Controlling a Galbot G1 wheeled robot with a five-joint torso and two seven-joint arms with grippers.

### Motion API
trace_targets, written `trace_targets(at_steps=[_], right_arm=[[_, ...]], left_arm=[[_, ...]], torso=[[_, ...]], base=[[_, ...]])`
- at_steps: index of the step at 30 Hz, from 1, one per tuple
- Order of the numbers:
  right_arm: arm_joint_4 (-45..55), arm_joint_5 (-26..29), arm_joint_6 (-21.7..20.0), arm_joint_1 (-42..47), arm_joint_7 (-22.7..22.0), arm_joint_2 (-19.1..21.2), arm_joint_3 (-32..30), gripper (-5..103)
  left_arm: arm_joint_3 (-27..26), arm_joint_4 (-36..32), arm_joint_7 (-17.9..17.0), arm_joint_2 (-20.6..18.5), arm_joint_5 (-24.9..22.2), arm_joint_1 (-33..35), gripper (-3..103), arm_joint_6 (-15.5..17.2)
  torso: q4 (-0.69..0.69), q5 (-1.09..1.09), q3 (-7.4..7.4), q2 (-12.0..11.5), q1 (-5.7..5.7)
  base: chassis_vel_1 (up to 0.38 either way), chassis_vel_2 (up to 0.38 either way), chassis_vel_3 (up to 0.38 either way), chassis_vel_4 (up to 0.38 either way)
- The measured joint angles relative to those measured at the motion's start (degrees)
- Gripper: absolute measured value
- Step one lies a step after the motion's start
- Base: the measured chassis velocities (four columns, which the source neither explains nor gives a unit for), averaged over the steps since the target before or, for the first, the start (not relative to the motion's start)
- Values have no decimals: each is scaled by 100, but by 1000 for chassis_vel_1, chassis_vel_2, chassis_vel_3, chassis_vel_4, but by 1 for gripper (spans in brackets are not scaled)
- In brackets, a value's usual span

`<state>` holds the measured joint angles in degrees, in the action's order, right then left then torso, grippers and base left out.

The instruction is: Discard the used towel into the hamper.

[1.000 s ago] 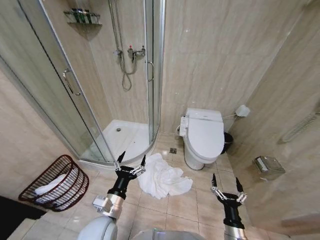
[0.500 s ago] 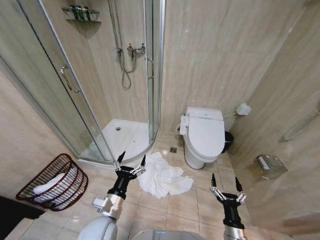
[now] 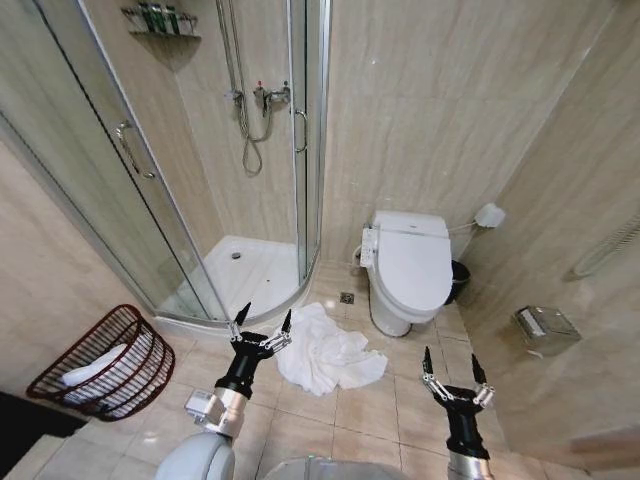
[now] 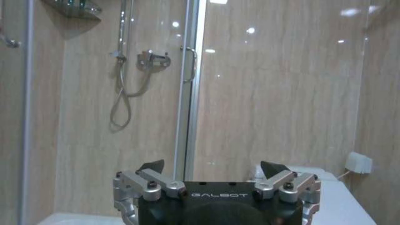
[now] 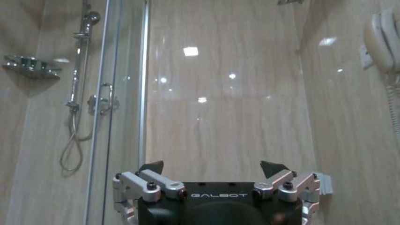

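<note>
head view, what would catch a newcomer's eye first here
A crumpled white towel lies on the tiled floor between the shower stall and the toilet. The hamper sits at the far left by the wall, with something white already inside. The left gripper hangs open beside the towel; the right gripper is open too.

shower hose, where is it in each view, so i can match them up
Head view: the shower hose hangs in a loop inside the glass cubicle, upper left of centre.
Left wrist view: shower hose on the left, above the left gripper.
Right wrist view: shower hose at the far left, behind the glass.
Shared landmark: the shower door handle.
</note>
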<state>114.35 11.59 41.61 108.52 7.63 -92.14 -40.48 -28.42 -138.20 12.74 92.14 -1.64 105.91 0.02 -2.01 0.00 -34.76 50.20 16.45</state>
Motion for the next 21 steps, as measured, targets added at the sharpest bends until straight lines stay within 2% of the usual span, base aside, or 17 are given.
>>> trace_targets(at_steps=[21], right_arm=[[-46,6,109,-6,62,0,11,100]], left_arm=[[0,0,0,0,0,0,100,0]], torso=[[0,0,294,-520,-225]], base=[[18,15,14,16]])
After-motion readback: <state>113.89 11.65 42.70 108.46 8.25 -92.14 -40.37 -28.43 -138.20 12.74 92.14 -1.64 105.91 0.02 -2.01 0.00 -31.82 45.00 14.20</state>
